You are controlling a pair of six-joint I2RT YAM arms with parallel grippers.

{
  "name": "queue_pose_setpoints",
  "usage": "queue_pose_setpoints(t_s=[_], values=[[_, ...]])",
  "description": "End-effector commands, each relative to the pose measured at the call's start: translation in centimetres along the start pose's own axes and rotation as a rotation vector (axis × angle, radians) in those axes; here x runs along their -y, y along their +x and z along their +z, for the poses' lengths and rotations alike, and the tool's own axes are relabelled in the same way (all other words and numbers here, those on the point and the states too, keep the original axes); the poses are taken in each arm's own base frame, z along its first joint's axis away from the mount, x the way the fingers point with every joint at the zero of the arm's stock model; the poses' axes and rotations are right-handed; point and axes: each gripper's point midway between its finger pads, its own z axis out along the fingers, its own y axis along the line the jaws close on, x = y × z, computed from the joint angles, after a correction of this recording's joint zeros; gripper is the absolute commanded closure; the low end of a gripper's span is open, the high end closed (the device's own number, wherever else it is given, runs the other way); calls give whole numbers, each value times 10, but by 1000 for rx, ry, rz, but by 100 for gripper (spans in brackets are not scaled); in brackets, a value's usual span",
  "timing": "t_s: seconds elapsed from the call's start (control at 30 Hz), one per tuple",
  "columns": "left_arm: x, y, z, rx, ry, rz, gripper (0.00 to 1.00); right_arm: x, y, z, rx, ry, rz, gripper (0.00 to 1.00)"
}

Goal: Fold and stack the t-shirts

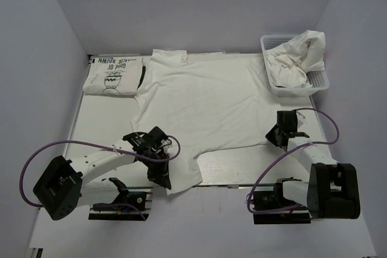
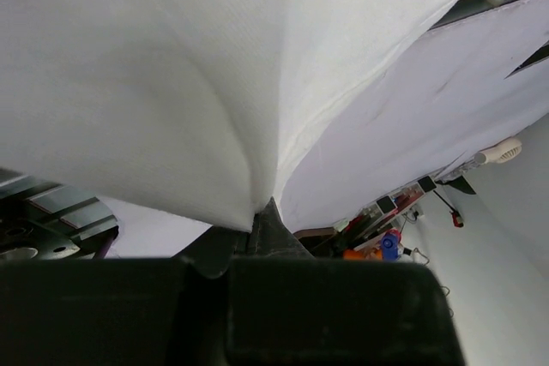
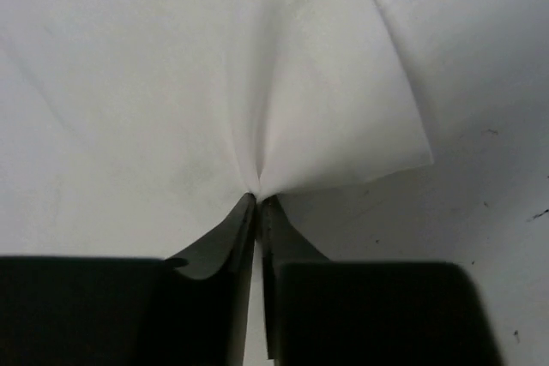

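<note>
With left gripper clenched on the near sleeve of the shirt [image 1: 205, 101] and right gripper on the near corner of the hem, cloth spread flat beyond the jaws, raise sleeve and corner level and carry them forward together so the fold lands straight.

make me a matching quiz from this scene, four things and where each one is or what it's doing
1 folded t-shirt
2 basket
3 left gripper
4 right gripper

a clamps spread t-shirt's near right corner
b far left of table
c holds crumpled white shirts
d clamps spread t-shirt's near left edge

Pairs: 1-b; 2-c; 3-d; 4-a
</note>
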Motion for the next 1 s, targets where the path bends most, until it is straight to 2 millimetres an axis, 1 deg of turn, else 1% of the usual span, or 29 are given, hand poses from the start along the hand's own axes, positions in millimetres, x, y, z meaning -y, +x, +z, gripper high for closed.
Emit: queue_pose_setpoints(t_s=[0.0,0.03,0.07,0.1,0.13,0.2,0.23,0.27,0.33,0.4,0.43,0.53,0.57,0.6,0.63,0.67,0.7,0.73,0.77,0.8,0.83,0.87,0.9,0.93,0.97], values=[[8,2,-10,8,32,19,100,18,18,-4,-42,47,13,95],[8,3,-12,11,35,21,100,29,28,-10,-65,84,20,100],[5,5,-10,5,29,17,100,30,25,-15,-45,82,23,100],[2,8,-10,1,24,13,100,34,29,-19,-42,81,21,100],[2,8,-10,0,24,13,100,44,39,-24,-75,116,17,100],[-1,14,-12,-19,20,12,100,45,40,-32,-67,102,29,100],[-1,16,-13,-31,21,16,100,49,50,-35,-103,112,29,100],[-1,16,-13,-31,21,17,100,37,59,-40,-141,29,31,100],[2,18,-14,-35,39,22,100,35,64,-43,-161,10,48,100],[7,14,-17,-13,60,49,100,34,62,-43,-151,5,46,100],[11,10,-20,6,63,67,100,29,57,-44,-137,-10,47,100],[38,-19,-29,98,114,124,100,18,45,-44,-116,-39,25,100],[46,-24,-30,112,141,142,100,7,30,-46,-82,-70,20,100],[62,-36,-32,154,197,184,100,8,28,-45,-85,-57,-5,100],[74,-43,-36,174,228,207,100,1,22,-46,-83,-66,-18,100],[79,-49,-36,182,236,214,100,-4,16,-48,-73,-77,-38,100],[86,-57,-40,207,254,222,100,-10,10,-49,-65,-90,-56,100],[97,-66,-47,246,269,241,100,-8,13,-45,-88,-73,-72,100],[96,-79,-50,294,241,224,100,-14,6,-47,-80,-87,-78,100],[99,-86,-55,329,233,228,100,-19,3,-47,-80,-90,-87,100],[102,-100,-66,379,224,212,100,-22,1,-46,-80,-94,-101,100],[99,-115,-73,452,186,196,100,-24,-1,-45,-77,-96,-104,100],[100,-125,-81,500,173,189,100,-32,-10,-46,-56,-111,-104,100],[104,-137,-93,550,158,166,100,-34,-13,-45,-49,-113,-109,100],[97,-155,-105,640,111,124,100,-39,-19,-45,-39,-115,-109,100]])
